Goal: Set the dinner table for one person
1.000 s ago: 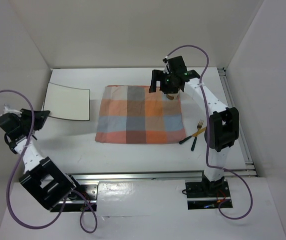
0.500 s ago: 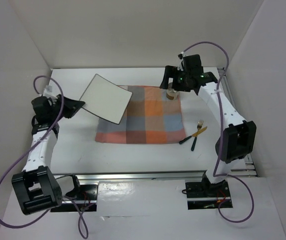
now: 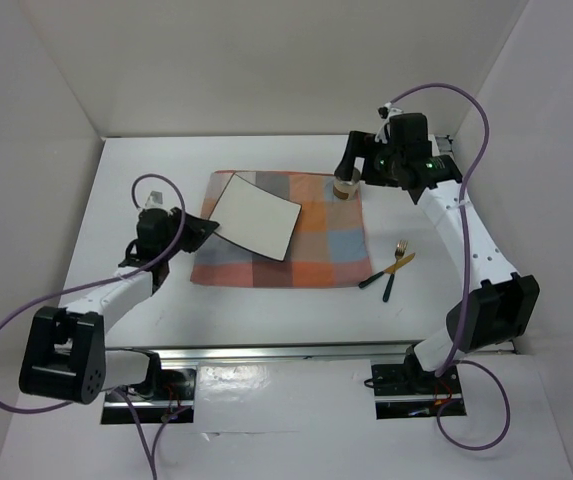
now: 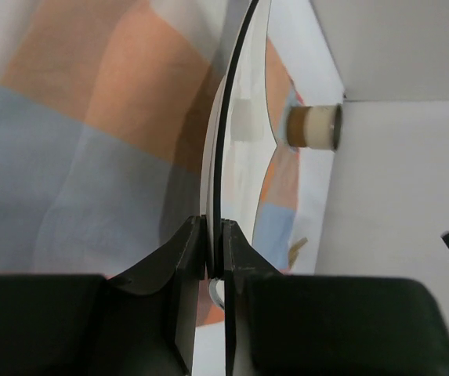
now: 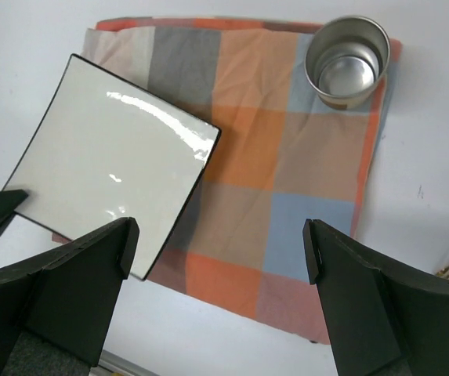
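Bench (image 3: 296, 315) fills the middle of the top view, white, rail along its bottom edge. Left pincer (image 4: 214, 235) narrow, clamped on the edge of the square white plate (image 3: 256, 215), over the left part of the checked mat (image 3: 316, 250). Right pincer (image 5: 218, 235) wide, holding nothing, near the metal cup (image 3: 345, 186) on the mat's upper right corner. Cutlery (image 3: 394, 268) lies right of the mat.

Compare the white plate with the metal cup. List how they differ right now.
Shape: the plate is flat, square, white with a dark rim; the cup is round, deep, metallic.
Support: the left gripper clamps the plate's edge; the cup stands upright, ungripped.
Place: the plate is over the checked mat's left part, the cup on its far right corner.
Both are empty.
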Controlling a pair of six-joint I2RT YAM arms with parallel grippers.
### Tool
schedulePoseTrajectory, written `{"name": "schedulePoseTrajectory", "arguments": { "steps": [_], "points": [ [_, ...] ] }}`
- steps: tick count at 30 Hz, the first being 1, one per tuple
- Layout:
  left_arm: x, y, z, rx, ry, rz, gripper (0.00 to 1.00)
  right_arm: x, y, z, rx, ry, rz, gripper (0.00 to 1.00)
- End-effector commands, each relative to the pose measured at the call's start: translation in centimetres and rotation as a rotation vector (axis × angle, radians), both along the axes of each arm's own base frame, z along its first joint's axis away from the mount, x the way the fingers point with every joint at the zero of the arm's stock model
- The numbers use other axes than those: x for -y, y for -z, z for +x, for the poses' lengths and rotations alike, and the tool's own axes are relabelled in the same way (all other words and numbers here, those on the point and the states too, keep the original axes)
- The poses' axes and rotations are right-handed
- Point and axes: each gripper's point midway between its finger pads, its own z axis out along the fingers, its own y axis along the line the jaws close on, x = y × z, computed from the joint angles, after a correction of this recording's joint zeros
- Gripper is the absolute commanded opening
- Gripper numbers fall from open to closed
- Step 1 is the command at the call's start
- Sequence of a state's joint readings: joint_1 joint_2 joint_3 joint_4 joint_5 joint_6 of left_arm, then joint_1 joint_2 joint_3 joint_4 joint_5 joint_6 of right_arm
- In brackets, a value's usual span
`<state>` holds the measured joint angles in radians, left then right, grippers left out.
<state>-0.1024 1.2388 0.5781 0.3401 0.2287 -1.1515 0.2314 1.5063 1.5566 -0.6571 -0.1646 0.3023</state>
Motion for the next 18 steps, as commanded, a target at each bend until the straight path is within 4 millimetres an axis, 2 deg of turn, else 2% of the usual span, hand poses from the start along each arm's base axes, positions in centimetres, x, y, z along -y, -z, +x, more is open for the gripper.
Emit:
{"name": "schedulePoseTrajectory", "arguments": {
  "steps": [1, 4, 5, 6, 10, 11, 12, 14, 15, 17, 18],
  "points": [
    [2.3, -9.8, 2.8, 0.341, -0.046, -0.174, 0.0, 1.4, -0.8, -0.9, 0.013, 0.035, -0.005, 1.0],
    [3.8, -10.1, 3.1, 0.359, -0.054, -0.178, 0.0, 1.4, -0.8, -1.1, 0.013, 0.035, -0.005, 1.0],
    [4.0, -10.5, 3.1, 0.376, -0.059, -0.182, 0.0, 1.8, -1.2, -1.2, 0.023, 0.044, -0.003, 1.0],
    [3.9, -10.9, 3.2, 0.393, -0.091, -0.183, 0.0, 1.9, -0.7, -1.4, 0.005, 0.044, -0.007, 1.0],
    [4.7, -9.4, 3.6, 0.35, -0.141, -0.205, 0.0, 2.0, -0.7, -2.2, 0.001, 0.044, -0.008, 1.0],
    [5.1, -9.6, 3.5, 0.36, -0.136, -0.211, 0.0, 2.1, -0.5, -2.3, -0.005, 0.039, -0.017, 1.0],
    [5.0, -8.6, 3.8, 0.339, -0.15, -0.219, 0.0, 2.1, 0.0, -2.4, -0.016, 0.039, -0.019, 1.0],
    [6.0, -8.5, 3.8, 0.34, -0.134, -0.246, 0.0, 2.3, 0.0, -2.6, -0.014, 0.046, -0.024, 1.0],
    [5.7, -8.5, 4.0, 0.355, -0.152, -0.261, 0.0, 2.3, 0.2, -2.8, -0.023, 0.046, -0.026, 1.0],
    [6.6, -7.3, 4.0, 0.33, -0.146, -0.279, 0.0, 2.4, -0.1, -2.9, -0.015, 0.046, -0.024, 1.0],
    [6.5, -7.8, 4.3, 0.35, -0.159, -0.309, 0.0, 2.4, -0.1, -2.9, -0.015, 0.046, -0.024, 1.0]
  ]
}}
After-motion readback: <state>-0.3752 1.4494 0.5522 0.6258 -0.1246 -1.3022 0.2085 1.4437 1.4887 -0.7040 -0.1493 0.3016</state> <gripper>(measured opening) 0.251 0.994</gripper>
